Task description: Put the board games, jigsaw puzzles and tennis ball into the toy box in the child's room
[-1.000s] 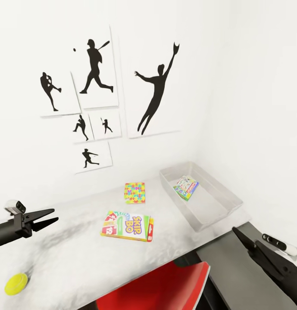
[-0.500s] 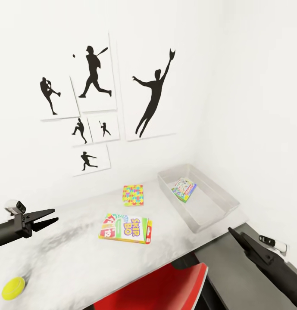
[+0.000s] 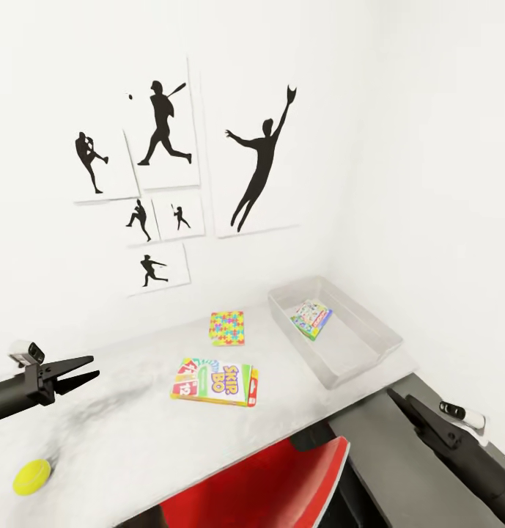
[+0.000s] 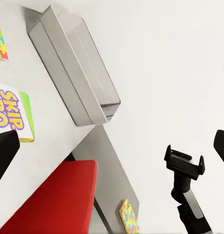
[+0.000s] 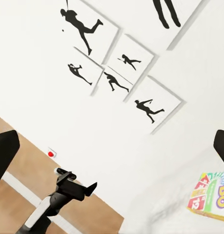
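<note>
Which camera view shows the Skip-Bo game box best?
The head view: the whole Skip-Bo game box lies flat on the table, its cover readable, left of the toy box. The left wrist view cuts it off at the picture's edge, and the right wrist view catches one corner.

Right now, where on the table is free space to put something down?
The table is bare between the ball and the Skip-Bo box, and along the wall left of the puzzle. It is tighter between the puzzle, the Skip-Bo box and the toy box, which already holds one item.
</note>
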Controlling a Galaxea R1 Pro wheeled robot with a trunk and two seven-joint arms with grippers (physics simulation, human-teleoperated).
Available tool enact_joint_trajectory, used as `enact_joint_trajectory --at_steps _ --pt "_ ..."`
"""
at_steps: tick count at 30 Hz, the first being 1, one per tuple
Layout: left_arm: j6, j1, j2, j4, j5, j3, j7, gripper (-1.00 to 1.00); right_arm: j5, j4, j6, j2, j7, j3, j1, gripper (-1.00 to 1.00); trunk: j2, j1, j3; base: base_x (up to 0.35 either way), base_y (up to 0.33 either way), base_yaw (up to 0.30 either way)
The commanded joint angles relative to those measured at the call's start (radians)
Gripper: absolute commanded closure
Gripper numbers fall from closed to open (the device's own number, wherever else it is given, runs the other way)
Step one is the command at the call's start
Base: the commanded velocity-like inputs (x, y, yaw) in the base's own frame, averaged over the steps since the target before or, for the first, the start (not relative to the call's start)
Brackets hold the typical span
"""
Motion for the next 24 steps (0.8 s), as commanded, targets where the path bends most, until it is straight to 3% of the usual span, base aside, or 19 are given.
enact_joint_trajectory --at_steps 1,12,24 --pt "0.004 -0.001 0.000 0.000 -0.003 0.000 -0.005 -1.00 -0.007 -0.001 0.007 -0.001 -0.002 0.000 0.000 -1.00 -0.002 0.000 -0.002 -0.267 0.000 0.000" --pt "0.004 -0.001 0.000 0.000 -0.003 0.003 -0.009 -1.00 -0.013 0.000 0.010 0.000 -0.070 0.002 -0.001 -1.00 -0.002 0.000 -0.002 -0.298 0.000 0.000" --pt "0.004 -0.001 0.000 0.000 -0.003 0.004 -0.009 -1.00 -0.013 0.005 0.010 -0.001 -0.083 0.002 -0.001 -1.00 -0.002 0.000 -0.002 -0.043 0.008 -0.190"
